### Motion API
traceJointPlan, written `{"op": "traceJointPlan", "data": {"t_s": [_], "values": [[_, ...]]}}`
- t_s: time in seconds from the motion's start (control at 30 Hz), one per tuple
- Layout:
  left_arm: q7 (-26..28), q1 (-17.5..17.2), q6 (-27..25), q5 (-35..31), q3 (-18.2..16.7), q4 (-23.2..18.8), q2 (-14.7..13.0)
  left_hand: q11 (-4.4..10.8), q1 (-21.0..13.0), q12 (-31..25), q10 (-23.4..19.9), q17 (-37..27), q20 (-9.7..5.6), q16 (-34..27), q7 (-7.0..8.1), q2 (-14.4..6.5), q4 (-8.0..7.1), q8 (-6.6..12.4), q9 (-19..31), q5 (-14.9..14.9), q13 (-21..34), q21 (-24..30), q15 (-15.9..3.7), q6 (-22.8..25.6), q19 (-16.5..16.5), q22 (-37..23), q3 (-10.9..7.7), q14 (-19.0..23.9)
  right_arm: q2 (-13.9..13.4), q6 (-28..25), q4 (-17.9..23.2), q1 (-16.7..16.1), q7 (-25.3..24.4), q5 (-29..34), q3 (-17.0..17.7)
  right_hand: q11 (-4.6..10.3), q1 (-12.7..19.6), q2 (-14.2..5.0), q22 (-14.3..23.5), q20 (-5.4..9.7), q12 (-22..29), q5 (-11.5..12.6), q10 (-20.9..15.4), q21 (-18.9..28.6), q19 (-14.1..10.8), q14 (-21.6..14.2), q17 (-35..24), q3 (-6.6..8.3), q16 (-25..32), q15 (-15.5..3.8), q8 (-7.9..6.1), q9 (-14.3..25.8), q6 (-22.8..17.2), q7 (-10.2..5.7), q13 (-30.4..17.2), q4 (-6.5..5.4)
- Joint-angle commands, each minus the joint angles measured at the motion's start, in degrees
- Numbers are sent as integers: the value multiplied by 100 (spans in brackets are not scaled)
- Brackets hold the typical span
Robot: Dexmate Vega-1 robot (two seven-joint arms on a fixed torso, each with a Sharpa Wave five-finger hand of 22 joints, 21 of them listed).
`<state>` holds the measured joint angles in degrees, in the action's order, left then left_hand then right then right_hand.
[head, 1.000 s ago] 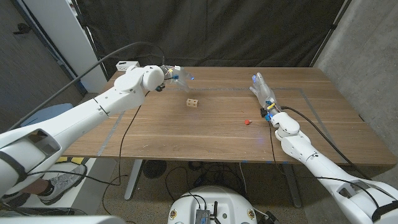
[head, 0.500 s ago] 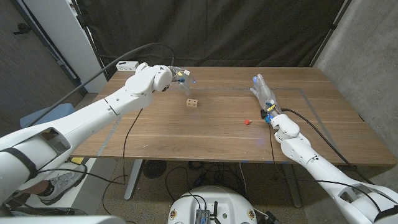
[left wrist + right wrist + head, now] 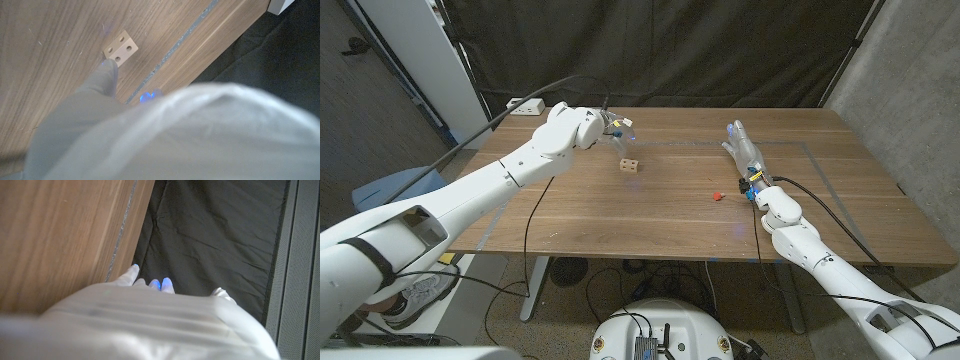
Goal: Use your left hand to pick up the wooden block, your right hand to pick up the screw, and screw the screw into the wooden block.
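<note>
A small pale wooden block (image 3: 630,166) with holes in its faces sits on the table (image 3: 650,220), left of centre; it also appears in the left wrist view (image 3: 121,48). My left hand (image 3: 616,127) hovers just behind and left of it, fingers apart and holding nothing; one fingertip (image 3: 107,70) points close to the block. A tiny red screw (image 3: 717,196) lies right of centre. My right hand (image 3: 743,146) stands behind and to the right of the screw, fingers extended, empty, seen from behind in the right wrist view (image 3: 150,315).
A white power strip (image 3: 525,104) lies at the table's back left corner. Grey tape lines (image 3: 175,47) mark a rectangle on the tabletop. A black curtain (image 3: 210,235) hangs behind the table. A cable (image 3: 525,225) drapes over the left front.
My left hand has moved right, toward the block, over the last second. The right hand, block and screw have stayed put.
</note>
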<state>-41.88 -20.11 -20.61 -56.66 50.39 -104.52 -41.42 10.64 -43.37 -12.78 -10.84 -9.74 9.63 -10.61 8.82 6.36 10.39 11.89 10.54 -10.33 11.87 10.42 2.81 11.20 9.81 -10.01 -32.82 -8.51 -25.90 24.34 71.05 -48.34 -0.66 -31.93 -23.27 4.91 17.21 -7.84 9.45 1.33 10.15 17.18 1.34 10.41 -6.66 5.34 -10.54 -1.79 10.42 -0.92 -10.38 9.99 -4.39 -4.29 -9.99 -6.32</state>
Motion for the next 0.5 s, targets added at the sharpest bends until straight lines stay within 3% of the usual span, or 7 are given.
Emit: {"op": "traceJointPlan", "data": {"t_s": [0.03,0.23,0.5], "values": [[49,5,228,-44,-27,316,155,9,-100,-50,-69,-24,29,-30,-27,0,-31,62,20,0,30,49,-30,73,466,-19,-22,39,-44,-43,100,-44,-54,50,-12,45,-9,60,12,13,24,-1,27,22,6,55,-10,-19,48,0,-28,24,1,-6,-12,-2],[609,-101,362,16,-93,480,138,50,-207,-112,-220,-25,63,-70,-18,-7,-49,72,22,10,51,61,-103,132,455,-19,-21,169,-18,-65,41,14,-85,95,-35,56,-13,59,12,17,23,-2,32,22,8,56,-10,-19,49,5,-27,24,4,0,-12,-2],[820,-6,479,118,-30,832,273,75,-301,-144,-303,-26,75,-99,-32,-1,-57,91,25,19,76,113,-147,216,312,-17,-12,300,-8,-130,12,73,-137,139,-57,70,-16,60,12,15,23,-3,35,23,7,58,-9,-20,50,9,-25,24,11,-6,-12,-1]]}}
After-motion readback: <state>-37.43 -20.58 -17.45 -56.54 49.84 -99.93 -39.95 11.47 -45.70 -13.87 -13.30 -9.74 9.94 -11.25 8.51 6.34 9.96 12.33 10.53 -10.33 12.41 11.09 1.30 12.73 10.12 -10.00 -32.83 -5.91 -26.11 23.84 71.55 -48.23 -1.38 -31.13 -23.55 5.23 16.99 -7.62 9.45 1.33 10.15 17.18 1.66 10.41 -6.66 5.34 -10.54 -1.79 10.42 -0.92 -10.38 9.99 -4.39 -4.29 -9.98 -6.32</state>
